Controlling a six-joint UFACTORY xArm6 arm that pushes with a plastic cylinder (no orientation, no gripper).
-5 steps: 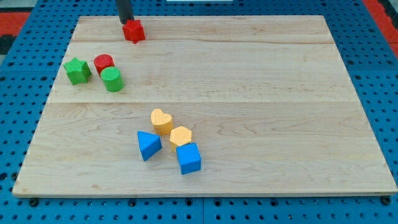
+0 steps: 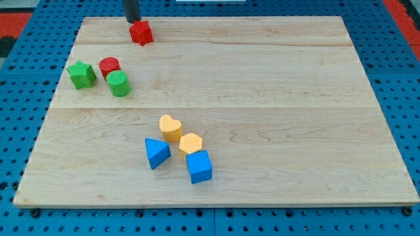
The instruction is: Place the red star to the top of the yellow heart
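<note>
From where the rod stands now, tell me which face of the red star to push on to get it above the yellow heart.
Push on the red star's upper-left side, where my tip already sits against it. The yellow heart lies far toward the view's bottom and slightly right, so the star should travel down and right from there. Its lobed edges may let it twist, so aim through its centre.

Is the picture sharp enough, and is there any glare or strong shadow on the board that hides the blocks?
Camera view: sharp and evenly lit; the wooden board shows no glare; the red star, yellow heart and blue cube cast only soft, short shadows. My tip is sharp too, at the star's upper left; the rod is cut off by the view's top.
</note>
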